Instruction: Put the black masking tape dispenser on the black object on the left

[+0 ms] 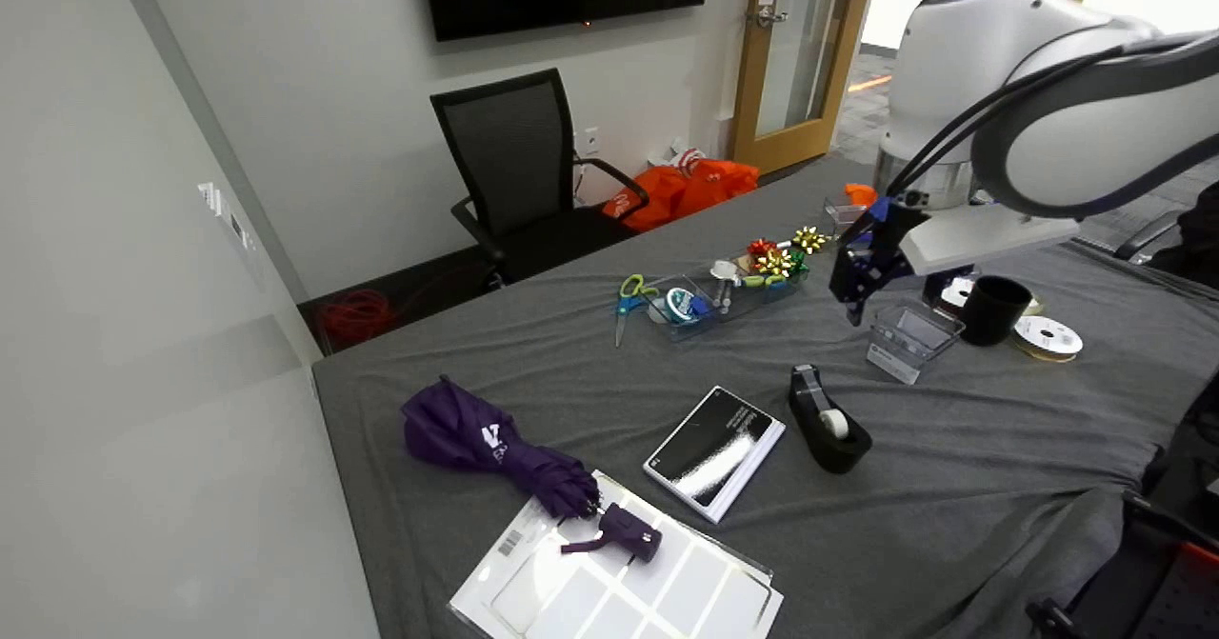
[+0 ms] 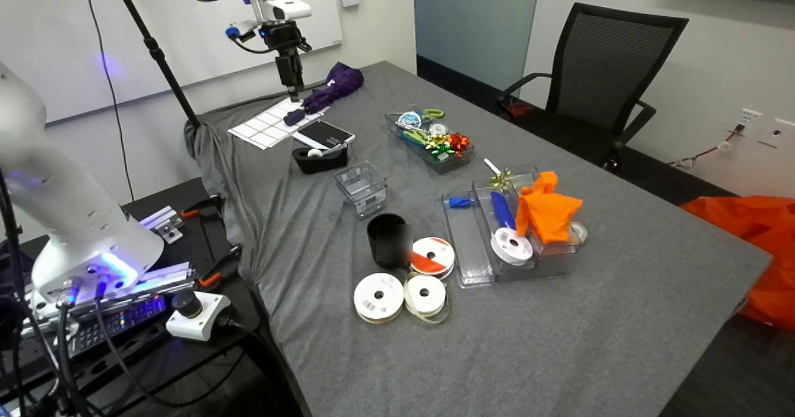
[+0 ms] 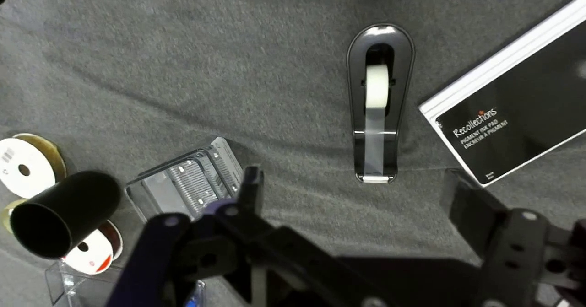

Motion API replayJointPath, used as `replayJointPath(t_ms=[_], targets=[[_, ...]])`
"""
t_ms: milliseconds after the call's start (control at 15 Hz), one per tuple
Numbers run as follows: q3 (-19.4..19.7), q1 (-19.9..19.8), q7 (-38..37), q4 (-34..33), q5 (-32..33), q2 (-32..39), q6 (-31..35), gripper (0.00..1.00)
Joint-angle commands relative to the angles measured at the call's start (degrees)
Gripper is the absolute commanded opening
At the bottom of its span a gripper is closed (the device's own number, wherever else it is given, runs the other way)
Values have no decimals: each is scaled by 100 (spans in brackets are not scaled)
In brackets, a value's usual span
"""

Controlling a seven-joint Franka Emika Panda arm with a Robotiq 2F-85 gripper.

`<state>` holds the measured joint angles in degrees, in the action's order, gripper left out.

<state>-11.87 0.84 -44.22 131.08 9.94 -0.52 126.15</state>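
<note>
The black tape dispenser (image 1: 827, 449) stands upright on the grey cloth, with a white tape roll in it. It also shows in an exterior view (image 2: 320, 162) and in the wrist view (image 3: 355, 92). The black object (image 1: 714, 439) is a flat glossy slab with white edges, lying apart beside the dispenser; it also shows in an exterior view (image 2: 324, 133) and, cut off at the right, in the wrist view (image 3: 526, 110). My gripper (image 3: 356, 190) is open and empty, raised above the table, not touching the dispenser. It shows in both exterior views (image 1: 895, 298) (image 2: 294, 91).
A clear container (image 1: 914, 334), a black mug (image 1: 995, 310) and ribbon spools (image 2: 379, 296) stand on the dispenser's side away from the slab. A purple umbrella (image 1: 467, 439) lies partly on white sheets (image 1: 562, 610). Clear trays (image 2: 428, 146) hold scissors and bows.
</note>
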Motion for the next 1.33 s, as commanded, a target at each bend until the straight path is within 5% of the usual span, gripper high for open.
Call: replayJointPath(t_ms=[0,600,1267], targets=[[284,223,244,-370,333,759,272,100],[486,435,109,-244,329,656,276,100],[702,136,3875,444,-1380,1082,1579,100]])
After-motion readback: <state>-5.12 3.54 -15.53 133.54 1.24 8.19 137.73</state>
